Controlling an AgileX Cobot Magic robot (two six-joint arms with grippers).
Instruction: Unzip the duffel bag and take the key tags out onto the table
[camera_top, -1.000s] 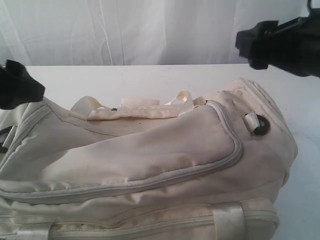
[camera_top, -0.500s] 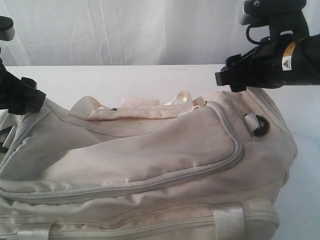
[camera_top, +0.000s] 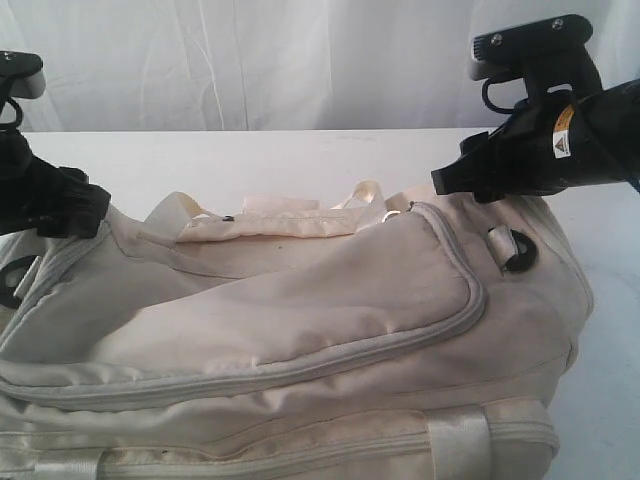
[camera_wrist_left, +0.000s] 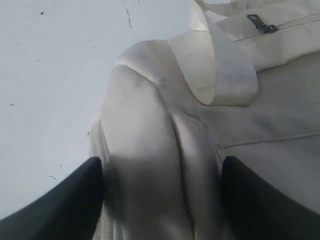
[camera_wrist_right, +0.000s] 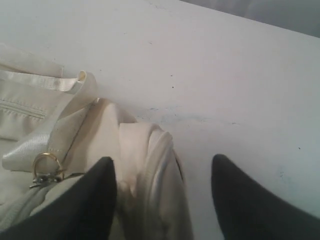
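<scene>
The table (camera_top: 300, 150) is wide and white. The bag (camera_top: 300, 310) lies across its near part, zipped shut and filling most of the exterior view. The tags are not in sight and are presumably inside the bag.

The left gripper (camera_wrist_left: 161, 160) sits at the bag's left end with its jaws spread, straddling a raised fold of fabric without clearly pinching it. The right gripper (camera_wrist_right: 162, 159) hangs over the far right end, also spread, with a rolled edge of fabric between the jaws and bare table under one finger. A ring pull (camera_wrist_right: 46, 167) lies just beside its other finger. A dark pull (camera_wrist_left: 260, 23) sits well apart from the left gripper.

The step looks like getting a hold before unzipping. The left gripper should close deep on its fold so that the soft bag is held firmly. The right should close on the rolled edge where it is, gripping the bag's right end. It should then pull together with the left gripper to shift and straighten the bag so that loose cloth does not bunch into the teeth.
</scene>
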